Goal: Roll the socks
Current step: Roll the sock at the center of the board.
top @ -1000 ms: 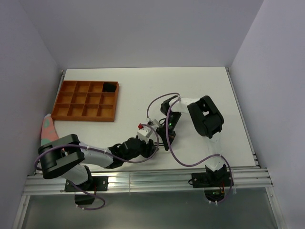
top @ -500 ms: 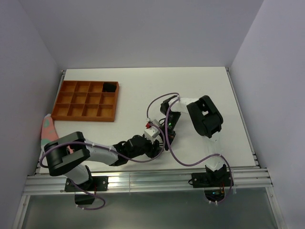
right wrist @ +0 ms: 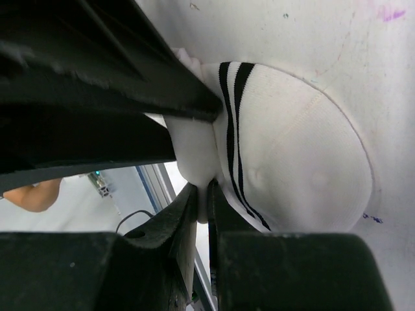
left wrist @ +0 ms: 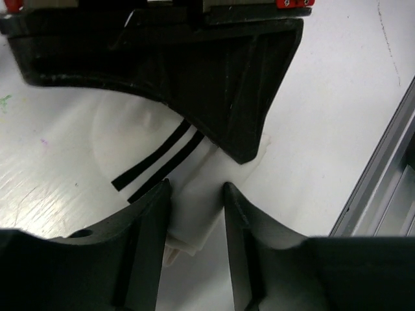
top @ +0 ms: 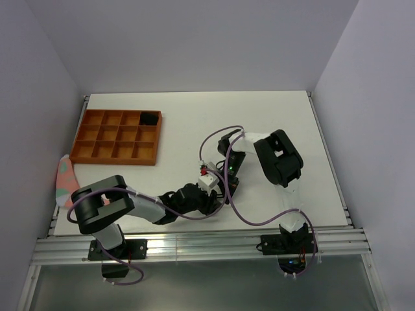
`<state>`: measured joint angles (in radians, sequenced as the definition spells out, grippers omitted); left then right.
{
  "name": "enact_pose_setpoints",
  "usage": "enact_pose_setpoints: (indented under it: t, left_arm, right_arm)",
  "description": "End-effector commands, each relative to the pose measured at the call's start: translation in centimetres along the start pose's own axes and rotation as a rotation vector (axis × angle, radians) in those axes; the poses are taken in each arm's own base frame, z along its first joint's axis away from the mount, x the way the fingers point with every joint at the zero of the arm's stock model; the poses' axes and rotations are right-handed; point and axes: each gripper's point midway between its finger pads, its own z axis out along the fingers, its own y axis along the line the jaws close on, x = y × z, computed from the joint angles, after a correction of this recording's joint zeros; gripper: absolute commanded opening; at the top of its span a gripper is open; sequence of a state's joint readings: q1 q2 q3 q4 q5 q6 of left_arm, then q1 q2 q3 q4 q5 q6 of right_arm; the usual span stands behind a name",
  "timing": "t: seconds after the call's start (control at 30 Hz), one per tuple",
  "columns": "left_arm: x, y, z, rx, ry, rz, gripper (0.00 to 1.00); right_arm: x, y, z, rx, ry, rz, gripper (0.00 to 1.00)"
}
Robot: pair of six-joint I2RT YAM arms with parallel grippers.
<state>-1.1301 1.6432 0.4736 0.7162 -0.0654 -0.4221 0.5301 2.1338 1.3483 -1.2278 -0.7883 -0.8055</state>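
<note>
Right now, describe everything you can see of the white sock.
The white sock is soft knit fabric with two black cuff stripes, lying crumpled and partly folded on the white table near its front edge. The right pincer pinches a thin fold; the left pincer is closing around a bunched end. From overhead it is hidden.

Left gripper (left wrist: 196, 194) and right gripper (right wrist: 201, 194) meet head-on, left jaws about a third open and still closing, right jaws pinched nearly together.
</note>
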Motion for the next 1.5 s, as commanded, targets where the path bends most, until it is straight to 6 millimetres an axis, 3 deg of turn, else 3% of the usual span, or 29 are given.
enact_pose_setpoints:
  t: [0.0, 0.17, 0.2, 0.27, 0.33, 0.5, 0.73, 0.9, 1.0, 1.17, 1.33, 1.47]
  left_arm:
    - [-0.5, -0.7, 1.2, 0.02, 0.004, -0.03, 0.42]
    - [0.4, -1.1, 1.8, 0.034, 0.051, -0.077, 0.25]
    - [0.8, -1.1, 1.8, 0.028, 0.068, -0.08, 0.18]
    - [1.2, -0.9, 2.0, 0.012, 0.09, -0.091, 0.09]
    - [1.5, -0.6, 2.0, -0.014, 0.112, -0.112, 0.01]
    - [3.1, -0.2, 2.0, -0.049, 0.186, -0.149, 0.0]
    - [4.0, 0.1, 1.3, -0.093, 0.225, -0.233, 0.0]
    - [4.4, 0.4, 1.3, -0.118, 0.248, -0.249, 0.0]
    - [4.6, 0.0, 1.6, -0.11, 0.265, -0.269, 0.0]
    - [5.0, -0.8, 2.0, -0.114, 0.34, -0.334, 0.0]
    - [5.7, -1.6, 2.1, -0.1, 0.468, -0.409, 0.0]
    - [6.4, -1.2, 1.6, -0.121, 0.554, -0.453, 0.01]
  right_arm:
    - [-0.1, -1.3, -0.3, 0.048, 0.016, -0.037, 0.05]
    - [-0.4, -1.4, -0.6, 0.076, 0.003, -0.047, 0.05]
    - [-0.4, -1.5, -0.6, 0.082, -0.001, -0.047, 0.06]
    - [-0.7, -1.4, -0.8, 0.096, -0.018, -0.054, 0.1]
    - [-1.1, -1.4, -1.2, 0.12, -0.04, -0.069, 0.21]
    - [-1.9, -1.8, -2.3, 0.191, -0.08, -0.073, 0.38]
    - [-2.7, -2.7, -6.2, 0.308, -0.223, 0.002, 0.44]
    - [-1.2, -3.7, -9.8, 0.395, -0.336, 0.073, 0.47]
    - [1.1, -4.1, -12.0, 0.456, -0.381, 0.096, 0.47]
    - [4.1, -2.9, -14.5, 0.561, -0.453, -0.03, 0.47]
    - [3.7, -1.6, -15.4, 0.69, -0.539, -0.205, 0.43]
    - [3.5, -0.8, -14.5, 0.737, -0.566, -0.342, 0.43]
